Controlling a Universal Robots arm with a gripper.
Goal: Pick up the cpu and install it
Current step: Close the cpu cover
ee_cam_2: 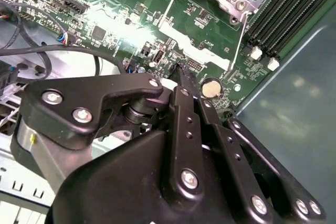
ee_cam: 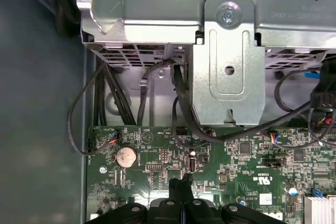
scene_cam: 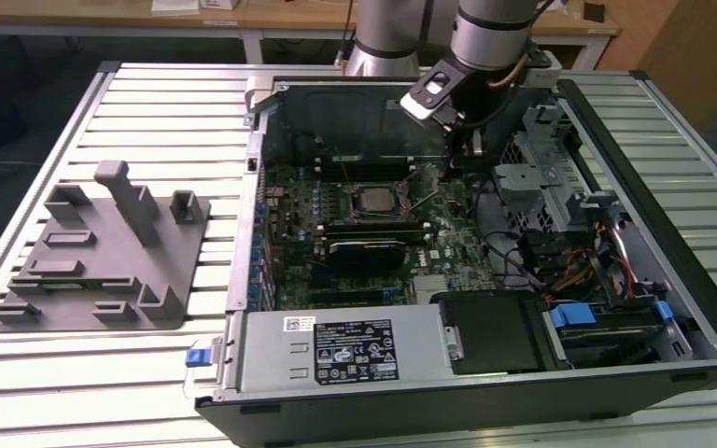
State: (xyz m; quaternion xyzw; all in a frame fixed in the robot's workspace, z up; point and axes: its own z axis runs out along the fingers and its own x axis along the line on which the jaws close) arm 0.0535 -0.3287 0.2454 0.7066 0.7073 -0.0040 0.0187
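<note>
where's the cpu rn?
In the exterior view the cpu sits in the socket mid-motherboard, to the exterior view's left of the end effector.

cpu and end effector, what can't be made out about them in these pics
1. cpu: too small in the exterior view to tell whether it is fully seated; in the second wrist view the picture's edge cuts most of it off.
2. end effector: the first wrist view's edge cuts off all but its tips.
3. motherboard: in the second wrist view the end effector's own links hide the part beneath it.
</note>
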